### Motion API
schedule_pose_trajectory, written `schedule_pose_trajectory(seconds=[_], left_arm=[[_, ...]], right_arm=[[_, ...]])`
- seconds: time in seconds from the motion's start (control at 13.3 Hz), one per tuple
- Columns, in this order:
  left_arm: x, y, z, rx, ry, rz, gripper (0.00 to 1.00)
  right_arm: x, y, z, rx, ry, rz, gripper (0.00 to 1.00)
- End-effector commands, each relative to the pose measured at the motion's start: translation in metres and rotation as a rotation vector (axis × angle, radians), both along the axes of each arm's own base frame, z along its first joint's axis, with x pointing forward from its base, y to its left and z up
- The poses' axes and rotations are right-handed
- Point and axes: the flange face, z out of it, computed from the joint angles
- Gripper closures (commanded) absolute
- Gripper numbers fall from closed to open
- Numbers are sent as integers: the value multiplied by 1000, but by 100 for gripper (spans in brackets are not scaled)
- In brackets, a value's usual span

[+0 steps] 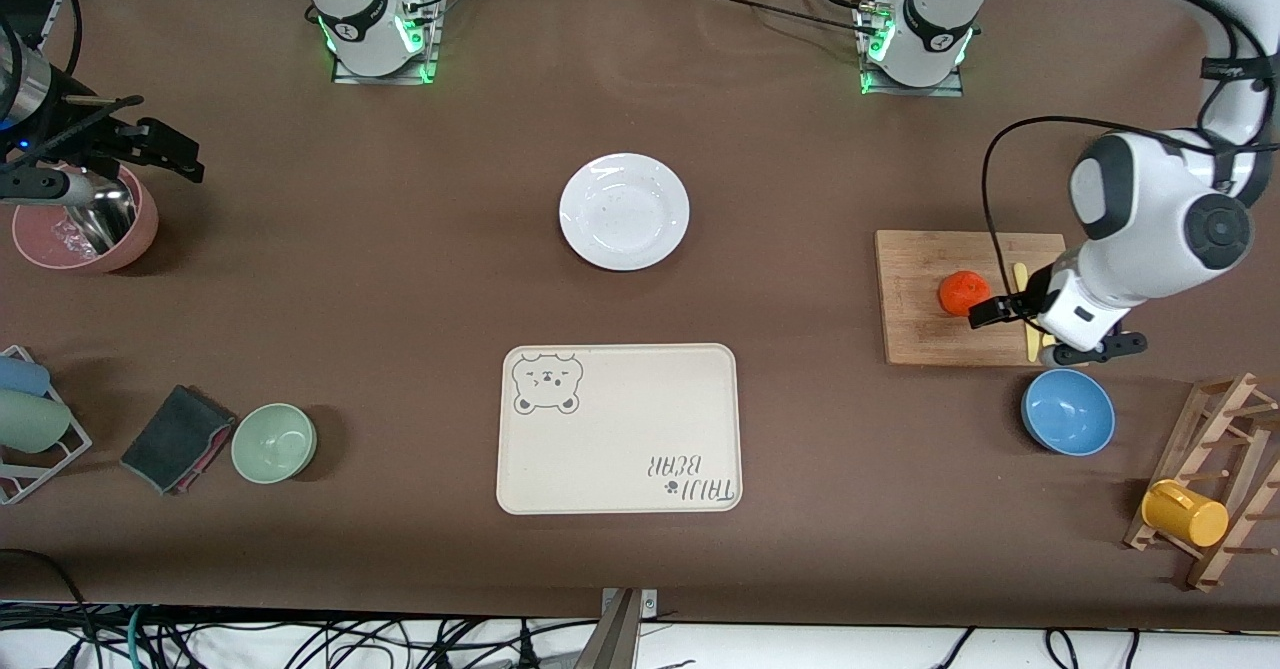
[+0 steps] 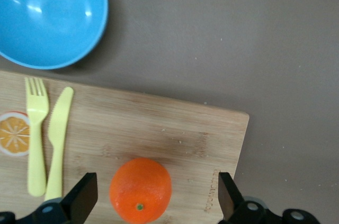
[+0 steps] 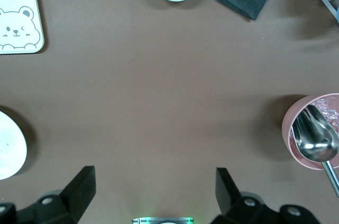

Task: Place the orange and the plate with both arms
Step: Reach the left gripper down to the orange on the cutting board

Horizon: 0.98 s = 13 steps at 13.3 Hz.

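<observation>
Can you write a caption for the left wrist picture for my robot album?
Open left gripper over the small round red-orange orange on the wooden cutting board.

Front cam: high, facing both bases, sees whole table. Left wrist cam looks straight down, close on the cutting board (image 2: 159, 134), shared with front. Right wrist cam is higher, shares the bear tray (image 3: 18, 17).

Orange (image 2: 140, 189) on cutting board (image 2: 185, 139), between spread left end effector (image 2: 154, 198) fingers.
</observation>
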Motion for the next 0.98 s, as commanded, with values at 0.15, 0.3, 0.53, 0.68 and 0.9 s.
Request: schedule_pose_trajectory(seconds=[0.15, 0.3, 0.53, 0.68, 0.9], left_arm=[[-37, -12, -33, -5, -50, -14, 0], [-39, -7, -34, -4, -51, -24, 0], [-40, 21, -34, -5, -59, -59, 0], [-42, 24, -39, -6, -50, -59, 0], [-42, 22, -43, -6, -58, -51, 0]], right_arm=[[-1, -1, 5, 15, 5, 3, 0], [-2, -1, 6, 15, 5, 5, 0], [-1, 2, 6, 14, 4, 5, 0], [-1, 4, 7, 14, 2, 8, 0], [-2, 7, 6, 12, 3, 10, 0]])
